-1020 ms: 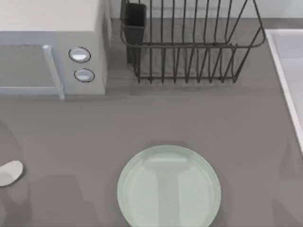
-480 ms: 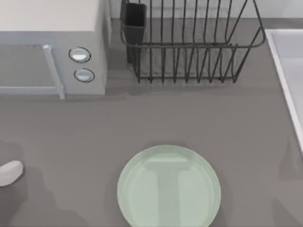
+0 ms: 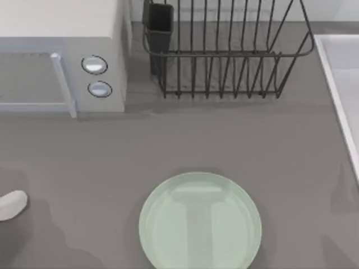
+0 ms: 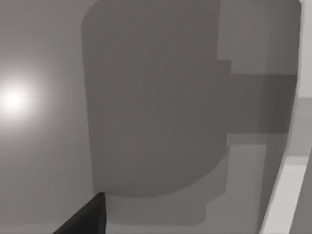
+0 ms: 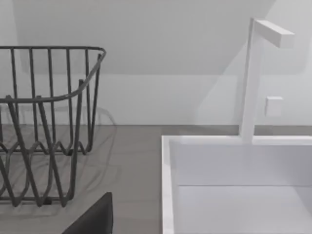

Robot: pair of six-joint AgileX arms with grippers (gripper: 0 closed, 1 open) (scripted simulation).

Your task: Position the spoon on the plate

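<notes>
The pale green round plate [image 3: 199, 222] lies on the grey table at the front middle of the top view, with nothing on it. The spoon [image 3: 11, 204] shows as a white oval bowl at the table's far left edge; its handle is cut off by the picture's edge. A dark part of my left gripper [image 4: 84, 219] hangs over bare, shadowed grey table in the left wrist view. A dark part of my right gripper [image 5: 93, 218] shows in the right wrist view, near the rack and the sink.
A white microwave [image 3: 61, 56] stands at the back left. A dark wire dish rack [image 3: 224, 50] with a black cup [image 3: 160, 22] stands at the back middle. A white sink [image 5: 234, 185] with a faucet [image 5: 251, 73] runs along the right edge.
The shadows on the left part of the table have shifted. The spoon and the plate lie where they were.
</notes>
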